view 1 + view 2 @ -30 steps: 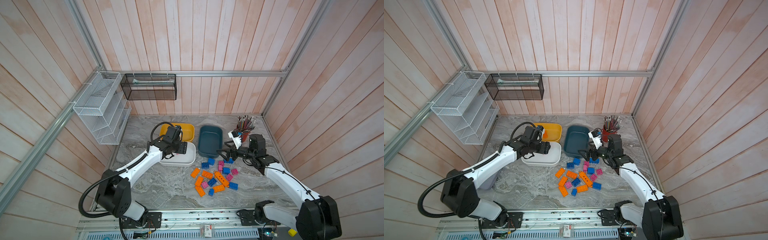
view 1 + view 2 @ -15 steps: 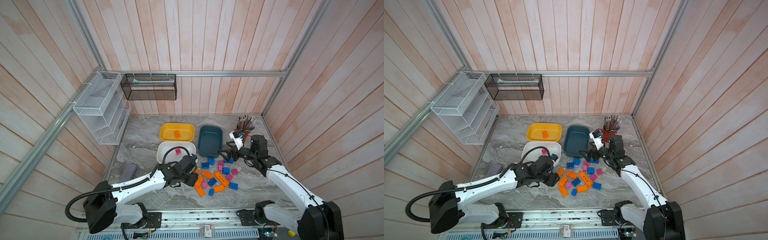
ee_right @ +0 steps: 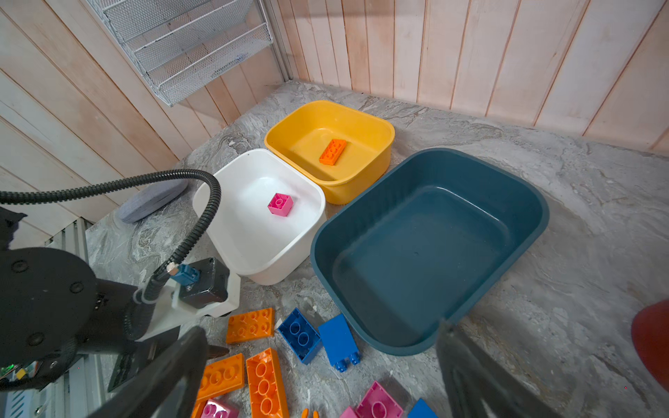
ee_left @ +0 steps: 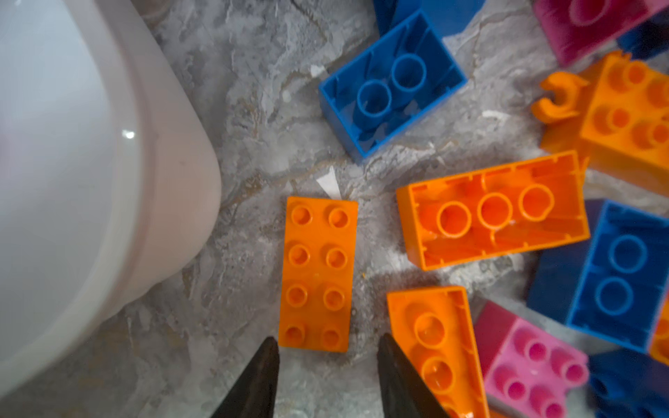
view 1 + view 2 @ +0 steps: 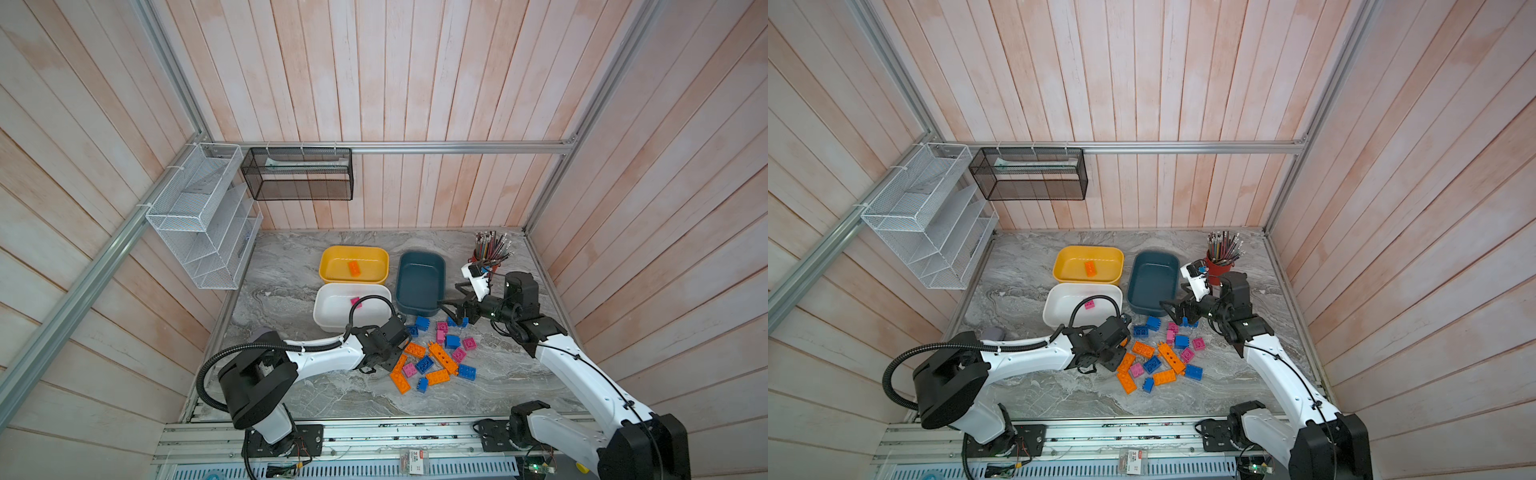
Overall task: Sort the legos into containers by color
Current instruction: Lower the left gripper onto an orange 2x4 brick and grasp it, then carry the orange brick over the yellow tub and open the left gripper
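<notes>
**Though two bricks are binned, most of the sort lies ahead**

One orange brick (image 5: 354,268) lies in the yellow tub (image 5: 336,266) and one pink brick (image 5: 355,302) in the white tub (image 5: 332,316) at its 6 o'clock. The teal tub (image 5: 419,286), at their 3 o'clock, is empty. The loose legos (image 5: 442,358) lie clustered on the bench (image 5: 291,291) at 5 o'clock of the white tub. The left fingers (image 4: 253,387) stand apart, gripping nothing, tips at one end of a studded orange oblong (image 4: 316,275), judged the next pick. The right fingers (image 3: 470,376) gape wide over the cluster's 1 o'clock edge.

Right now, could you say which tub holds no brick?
The dark teal tub; the yellow tub holds an orange brick, the white tub a pink one.
</notes>
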